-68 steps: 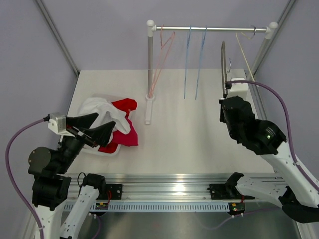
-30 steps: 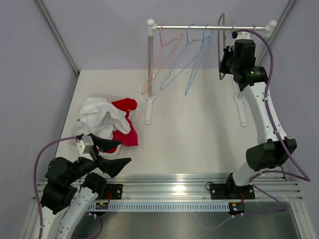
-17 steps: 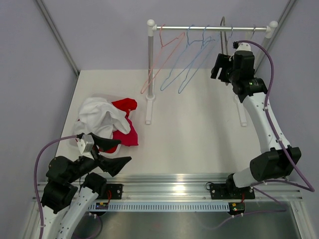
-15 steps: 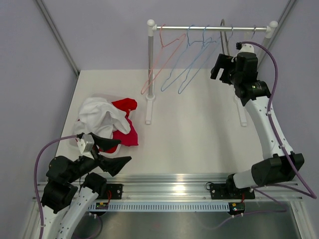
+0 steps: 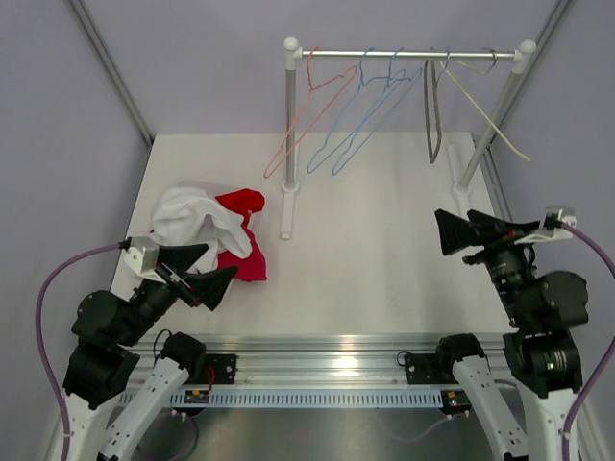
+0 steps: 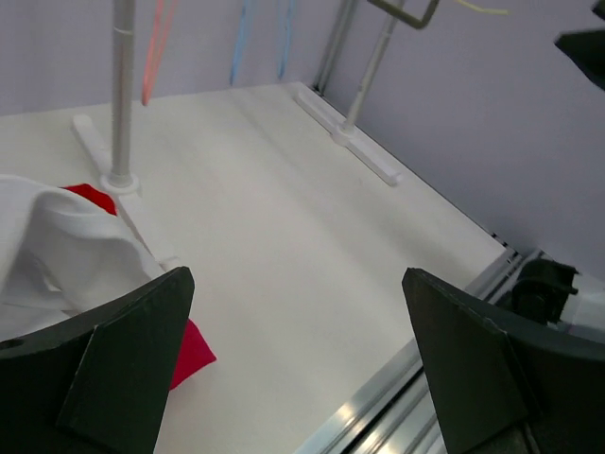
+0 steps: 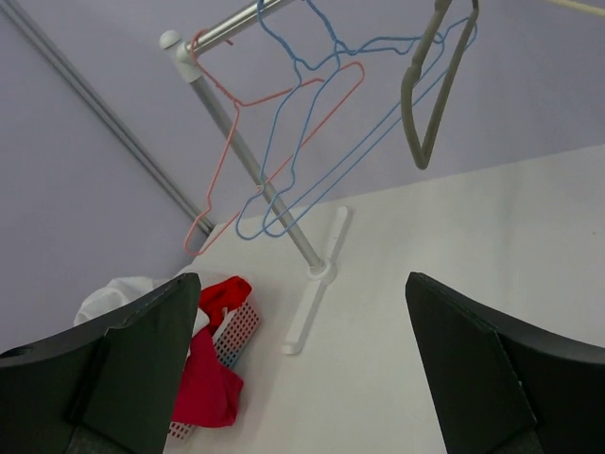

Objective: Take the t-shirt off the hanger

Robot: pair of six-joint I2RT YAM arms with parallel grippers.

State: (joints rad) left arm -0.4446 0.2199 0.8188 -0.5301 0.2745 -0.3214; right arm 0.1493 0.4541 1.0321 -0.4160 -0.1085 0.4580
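Note:
A white t-shirt [image 5: 192, 216] lies crumpled with red cloth [image 5: 245, 204] in a basket at the table's left; both show in the left wrist view as the white t-shirt [image 6: 57, 255] and red cloth [image 6: 194, 350]. The rail [image 5: 404, 55] carries a pink hanger [image 5: 306, 116], two blue hangers [image 5: 370, 125], a grey hanger [image 5: 432, 115] and a cream hanger [image 5: 485, 110], all bare. My left gripper [image 5: 221, 259] is open just in front of the clothes pile. My right gripper [image 5: 459, 229] is open and empty at the near right, well above the table.
The perforated white basket [image 7: 234, 331] sits under the clothes. The rack's left post stands on a foot [image 5: 285, 211] mid-table, and the right foot [image 5: 459, 182] is near the right edge. A metal rail [image 5: 327, 351] runs along the near edge.
My right gripper has opened off the grey hanger at the rail and the arm has drawn back to the near right. The grey hanger now hangs on the rail. My left gripper has shifted slightly.

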